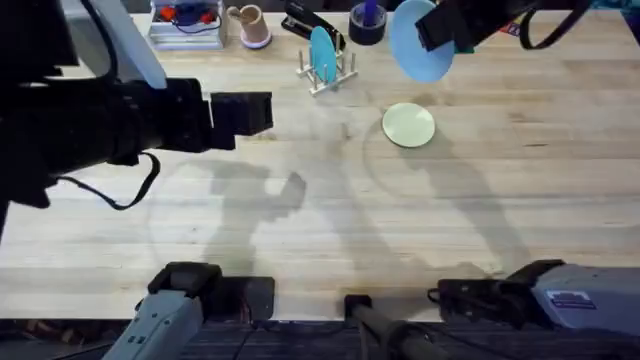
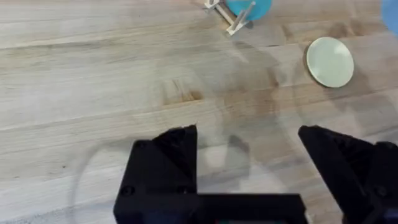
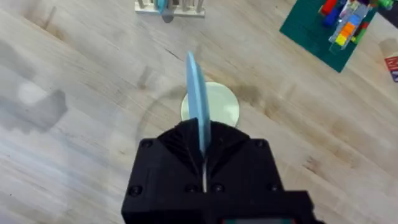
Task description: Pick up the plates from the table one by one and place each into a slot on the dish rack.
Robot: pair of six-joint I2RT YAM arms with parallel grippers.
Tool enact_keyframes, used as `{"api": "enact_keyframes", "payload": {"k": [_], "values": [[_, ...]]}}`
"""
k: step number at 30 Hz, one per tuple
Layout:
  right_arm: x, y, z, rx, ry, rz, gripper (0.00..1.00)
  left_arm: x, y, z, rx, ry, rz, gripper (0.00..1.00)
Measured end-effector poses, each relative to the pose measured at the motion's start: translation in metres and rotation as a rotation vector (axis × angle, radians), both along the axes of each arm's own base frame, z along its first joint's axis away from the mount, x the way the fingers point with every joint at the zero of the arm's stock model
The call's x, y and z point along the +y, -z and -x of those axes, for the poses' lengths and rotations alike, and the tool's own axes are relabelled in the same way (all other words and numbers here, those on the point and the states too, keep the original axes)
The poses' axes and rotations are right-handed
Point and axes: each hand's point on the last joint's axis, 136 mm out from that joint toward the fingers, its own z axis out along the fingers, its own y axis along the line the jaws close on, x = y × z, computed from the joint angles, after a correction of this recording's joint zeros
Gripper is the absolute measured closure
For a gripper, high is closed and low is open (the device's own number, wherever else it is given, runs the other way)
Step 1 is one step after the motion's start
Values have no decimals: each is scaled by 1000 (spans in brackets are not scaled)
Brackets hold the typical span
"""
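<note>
My right gripper (image 1: 440,32) hangs above the table's far right, shut on the rim of a light blue plate (image 1: 417,42). In the right wrist view this plate (image 3: 198,106) stands edge-on between the closed fingers (image 3: 180,146). Under it a cream-yellow plate (image 1: 408,125) (image 3: 221,106) (image 2: 329,61) lies flat on the table (image 1: 330,220). The dish rack (image 1: 338,76) (image 2: 231,18) (image 3: 146,6) stands left of the held plate, with another blue plate (image 1: 322,52) (image 2: 249,6) upright in a slot. My left gripper (image 1: 255,112) (image 2: 249,149) hovers open at mid-left, holding nothing.
Along the far edge stand a clear tray of small items (image 1: 185,22), a pinkish mug (image 1: 250,25), a black stapler (image 1: 310,22) and a dark tape roll (image 1: 368,22). A green baseplate with bricks (image 3: 323,25) lies beyond the cream plate.
</note>
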Motion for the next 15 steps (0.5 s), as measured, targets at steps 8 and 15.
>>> {"api": "enact_keyframes", "payload": {"k": [8, 15], "values": [[7, -47, -15, -113, -12, -45, 971, 0, 0, 0, 0, 0, 0, 6], [24, -66, -45, -140, -18, -58, 972, 3, 0, -1, -1, -12, -12, 6]]}}
